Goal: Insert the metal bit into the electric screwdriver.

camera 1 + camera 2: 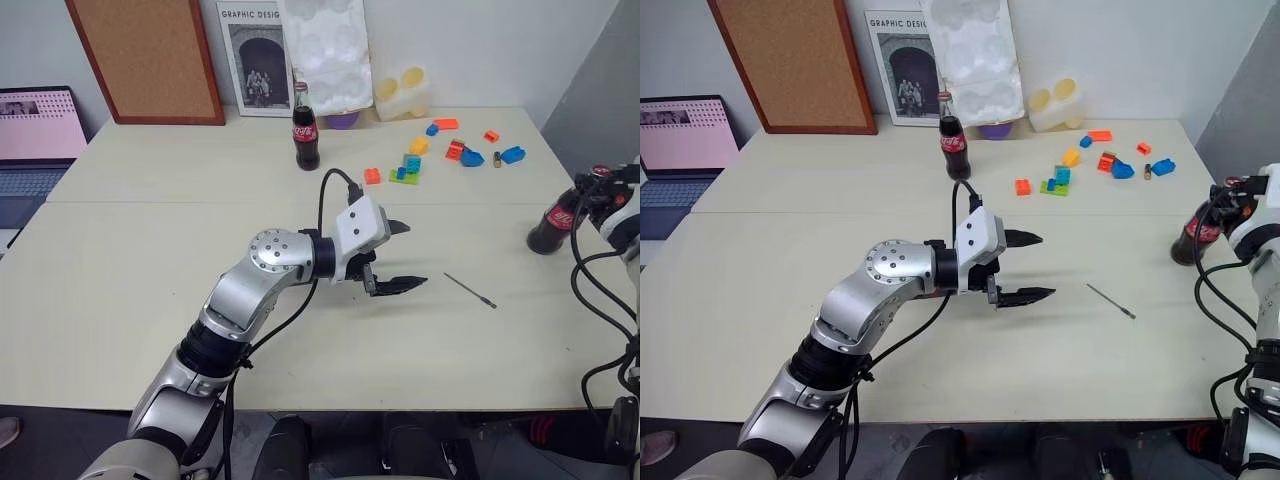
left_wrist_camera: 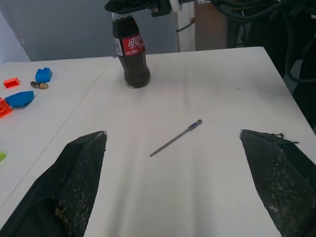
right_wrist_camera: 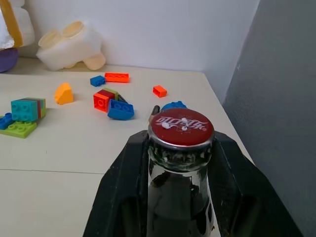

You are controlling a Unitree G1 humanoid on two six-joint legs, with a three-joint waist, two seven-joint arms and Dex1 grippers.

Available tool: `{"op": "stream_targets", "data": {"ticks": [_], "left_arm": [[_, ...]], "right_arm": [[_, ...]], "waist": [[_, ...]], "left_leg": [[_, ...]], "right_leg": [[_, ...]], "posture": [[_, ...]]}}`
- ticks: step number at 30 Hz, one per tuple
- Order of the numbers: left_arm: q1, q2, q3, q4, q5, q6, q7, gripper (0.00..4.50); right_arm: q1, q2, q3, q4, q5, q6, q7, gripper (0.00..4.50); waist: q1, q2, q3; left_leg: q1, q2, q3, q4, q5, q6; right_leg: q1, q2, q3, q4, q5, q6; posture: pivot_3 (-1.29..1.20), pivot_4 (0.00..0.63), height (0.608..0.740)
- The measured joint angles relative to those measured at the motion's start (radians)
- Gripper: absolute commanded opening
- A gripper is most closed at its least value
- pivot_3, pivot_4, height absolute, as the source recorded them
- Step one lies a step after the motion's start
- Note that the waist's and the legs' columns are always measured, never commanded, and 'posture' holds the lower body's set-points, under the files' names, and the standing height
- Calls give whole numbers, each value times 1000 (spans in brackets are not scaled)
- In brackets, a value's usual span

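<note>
The metal bit (image 1: 470, 290) is a thin dark rod lying flat on the cream table (image 1: 150, 300), right of centre. My left gripper (image 1: 415, 254) hovers just left of it, pointing towards it. It is open, with nothing between its black fingers (image 2: 81, 168), and the bit (image 2: 176, 138) lies on the table beyond them. At the table's right edge my right gripper (image 1: 597, 185) is shut on the neck of a tilted cola bottle (image 1: 553, 222), just below its red cap (image 3: 181, 127). The electric screwdriver is out of view.
A second cola bottle (image 1: 305, 130) stands upright at the back centre. Several coloured toy bricks (image 1: 440, 150) lie scattered at the back right. A cork board (image 1: 150, 55), a poster (image 1: 252, 60) and white foam pieces (image 1: 400, 95) line the wall. A laptop (image 1: 35, 140) sits far left.
</note>
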Motion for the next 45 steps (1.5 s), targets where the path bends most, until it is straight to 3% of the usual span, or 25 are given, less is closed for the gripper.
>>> {"op": "stream_targets", "data": {"ticks": [18,20,27,38,43,45], "left_arm": [[-4,-13,0,7,19,0,-1,4500],[-4,-15,0,8,20,0,-2,4500],[-6,-17,0,11,24,-1,-6,4500],[-6,-17,0,11,24,-5,-8,4500],[-6,-16,0,11,24,-8,-8,4500],[-6,-16,1,11,24,-12,-8,4500]], "right_arm": [[-15,5,-41,-8,39,96,-63,1254],[-17,6,-41,-5,41,97,-66,1954],[-16,15,-41,22,34,110,-81,3465],[-9,15,-57,17,40,104,-63,3465],[26,21,-67,-41,70,122,-50,4431],[34,29,-69,-63,80,135,-45,4479]], "waist": [[0,0,0],[-1,0,0],[-5,0,0],[-6,0,0],[-6,0,0],[-7,0,0]], "left_leg": [[0,0,-1,5,0,0],[0,0,-1,5,0,0],[0,0,-1,5,0,0],[0,0,-1,5,0,0],[0,0,-1,5,0,0],[0,0,-1,5,0,0]], "right_leg": [[3,0,-1,0,0,2],[3,0,-1,0,0,2],[3,0,-1,0,0,2],[3,0,-1,0,0,2],[3,0,-1,0,0,2],[3,0,-1,0,0,2]], "posture": [[0,150,740],[0,150,740],[0,150,740],[0,150,740],[0,150,740],[0,150,740]]}}
